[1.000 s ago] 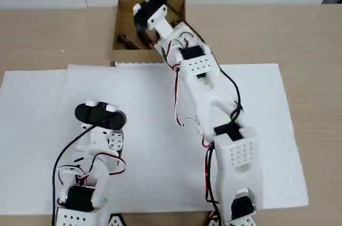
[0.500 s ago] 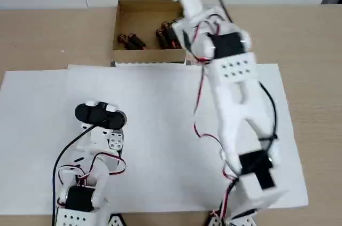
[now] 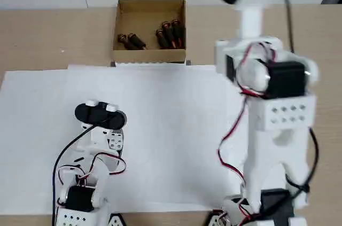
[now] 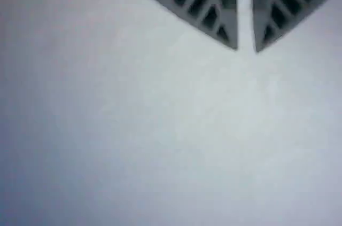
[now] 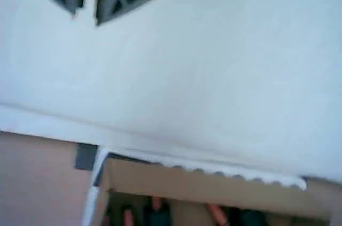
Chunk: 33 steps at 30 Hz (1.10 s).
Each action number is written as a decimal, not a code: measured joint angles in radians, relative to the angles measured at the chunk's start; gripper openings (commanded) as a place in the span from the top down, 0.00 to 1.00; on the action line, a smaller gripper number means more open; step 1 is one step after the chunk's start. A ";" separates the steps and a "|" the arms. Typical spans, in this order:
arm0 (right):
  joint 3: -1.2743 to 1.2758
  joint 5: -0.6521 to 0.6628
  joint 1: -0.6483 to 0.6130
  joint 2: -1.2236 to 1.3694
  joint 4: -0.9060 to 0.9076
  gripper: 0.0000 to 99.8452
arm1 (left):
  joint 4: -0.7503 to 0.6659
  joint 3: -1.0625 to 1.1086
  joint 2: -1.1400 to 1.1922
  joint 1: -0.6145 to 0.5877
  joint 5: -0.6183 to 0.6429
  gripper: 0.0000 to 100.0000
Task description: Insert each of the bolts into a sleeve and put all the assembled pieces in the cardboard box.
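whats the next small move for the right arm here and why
Probably just fold the right arm down to a rest pose. The dark bolt-and-sleeve pieces lie inside the brown cardboard box, and the right gripper is shut on nothing above the white paper sheet, so no pickup seems left.

The left arm (image 3: 91,156) sits folded low, left gripper (image 4: 246,47) closed and empty. The right arm (image 3: 270,103) stands tall, right gripper (image 5: 85,15) likewise closed.
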 measured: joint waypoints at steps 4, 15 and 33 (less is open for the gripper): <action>0.086 -0.023 0.057 -0.061 0.005 1.00 | 0.000 0.000 0.000 0.000 0.000 0.99; 0.747 -0.026 0.074 -0.470 -0.292 1.00 | 0.000 0.000 0.000 0.000 0.000 0.99; 1.763 -0.026 0.100 -1.203 -0.617 1.00 | 0.002 0.000 0.000 0.000 0.000 0.99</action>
